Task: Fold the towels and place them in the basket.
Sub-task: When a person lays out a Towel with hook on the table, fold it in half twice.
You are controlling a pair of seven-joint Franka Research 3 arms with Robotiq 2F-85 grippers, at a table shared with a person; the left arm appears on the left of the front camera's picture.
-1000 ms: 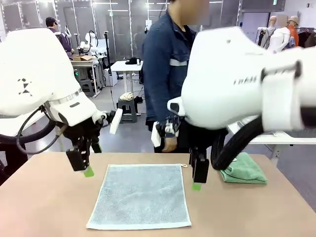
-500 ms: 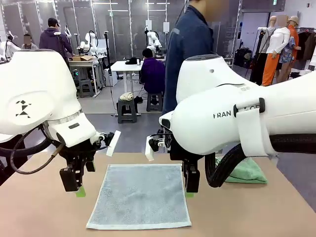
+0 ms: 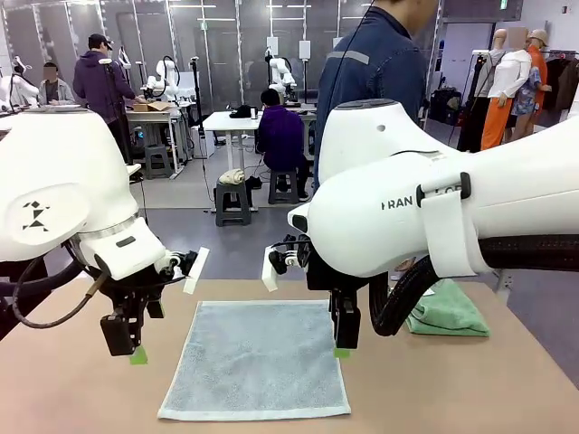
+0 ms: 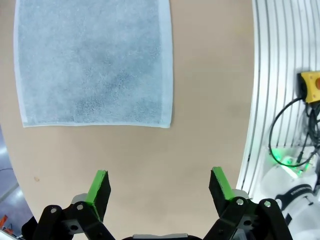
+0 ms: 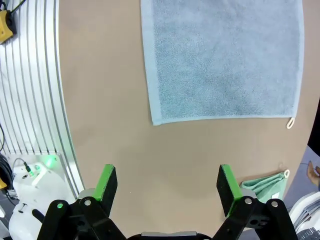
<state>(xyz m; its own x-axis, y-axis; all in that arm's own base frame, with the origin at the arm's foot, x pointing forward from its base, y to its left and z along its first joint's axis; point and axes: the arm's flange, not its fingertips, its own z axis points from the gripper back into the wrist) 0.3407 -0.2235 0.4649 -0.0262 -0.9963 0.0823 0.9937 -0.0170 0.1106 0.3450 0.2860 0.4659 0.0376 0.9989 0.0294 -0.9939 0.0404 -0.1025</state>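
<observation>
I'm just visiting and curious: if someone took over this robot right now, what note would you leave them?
Both open and empty: left hand hovers over the table left of the blue-grey towel, right hand at its right edge.
The blue-grey towel lies flat and unfolded mid-table; the mint green towel sits at the far right, apparently folded.
Done: perhaps the green fold.
Left: fold the blue-grey one, then basket both.
</observation>
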